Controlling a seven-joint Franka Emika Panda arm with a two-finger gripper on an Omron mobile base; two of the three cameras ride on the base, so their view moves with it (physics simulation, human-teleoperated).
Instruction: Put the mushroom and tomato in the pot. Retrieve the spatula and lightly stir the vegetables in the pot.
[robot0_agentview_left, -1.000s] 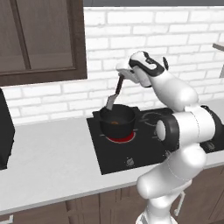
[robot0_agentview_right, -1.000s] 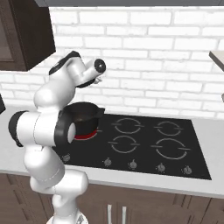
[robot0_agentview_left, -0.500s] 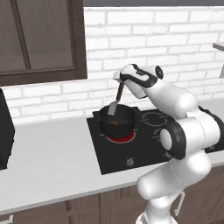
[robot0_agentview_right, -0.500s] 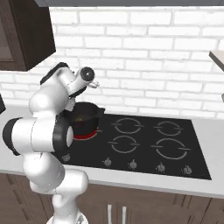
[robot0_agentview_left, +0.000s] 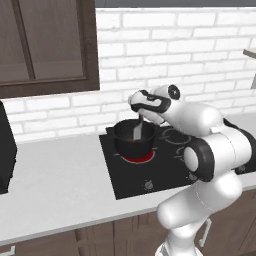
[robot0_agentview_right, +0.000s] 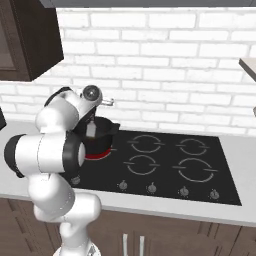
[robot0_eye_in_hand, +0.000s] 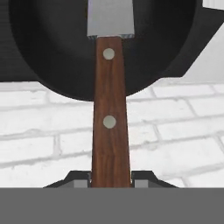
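Fingers (robot0_eye_in_hand: 111, 178) clamped tight on the butt of the spatula (robot0_eye_in_hand: 110, 105); in the hand view one dark tip shows on either side of the reddish-brown handle, two rivets visible along it. Blade points away from the hand into the mouth of the pot (robot0_eye_in_hand: 52, 52).

Change over the last second: the hand has swung in from a raised, offset pose to sit close over the pot, and the spatula has gone from steeply tilted above the rim to blade-down inside it (robot0_agentview_left: 137, 131). Judgement: retrieval is done and the stir stroke is under way or about to start.

Pot (robot0_agentview_left: 132, 137) sits on the glowing red rear-left burner of the hob (robot0_agentview_right: 165, 165), which is set in the grey tabletop (robot0_agentview_left: 55, 180).

Counts: one pot, one spatula, five burners, five knobs (robot0_agentview_right: 151, 187) along the hob's front edge. Vegetables: pot interior reads as dark with an orange-brown patch, so probably inside, but I cannot count them.
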